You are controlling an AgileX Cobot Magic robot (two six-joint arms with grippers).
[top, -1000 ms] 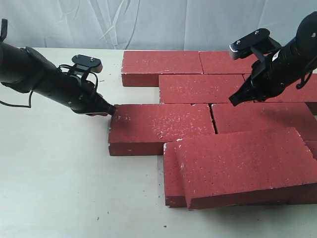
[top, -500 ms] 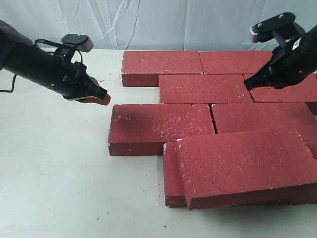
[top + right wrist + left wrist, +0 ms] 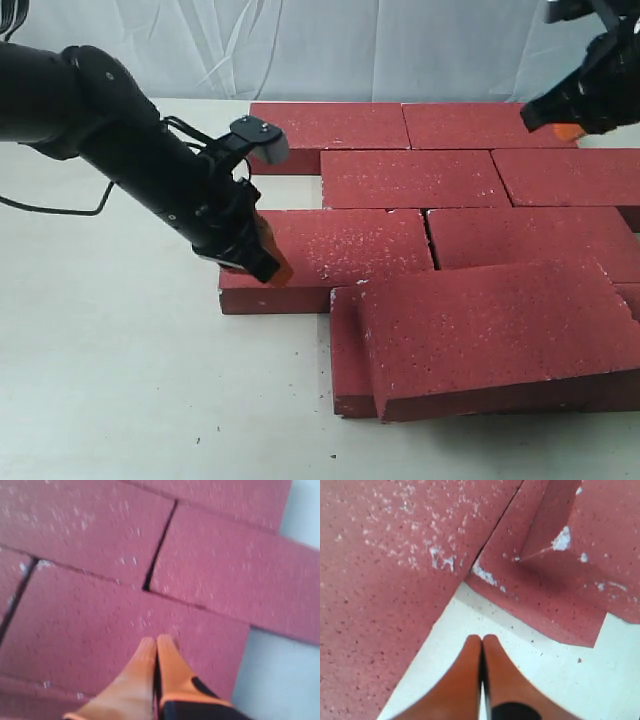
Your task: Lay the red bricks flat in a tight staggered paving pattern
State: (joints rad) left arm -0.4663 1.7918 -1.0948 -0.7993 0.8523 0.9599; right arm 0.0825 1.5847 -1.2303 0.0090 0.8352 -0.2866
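Several dark red bricks lie flat in staggered rows on the pale table (image 3: 110,380). A front brick (image 3: 490,330) rests tilted on top of another brick (image 3: 346,350). My left gripper (image 3: 270,268) is shut and empty, its orange tips at the front edge of the third-row left brick (image 3: 340,250). In the left wrist view the shut left gripper (image 3: 482,639) hangs over bare table between that brick (image 3: 380,580) and the front bricks (image 3: 560,590). My right gripper (image 3: 558,125) is shut and empty, raised over the back right bricks (image 3: 470,125). In the right wrist view it (image 3: 157,641) hovers above brick tops (image 3: 90,610).
A white cloth backdrop (image 3: 350,50) hangs behind the table. A narrow gap (image 3: 430,240) runs between the two third-row bricks. Bare table lies to the left and front of the bricks.
My left arm lifted off the left end of the third-row brick and swung forward to its front edge. My right gripper rose and drew back toward the far right corner.
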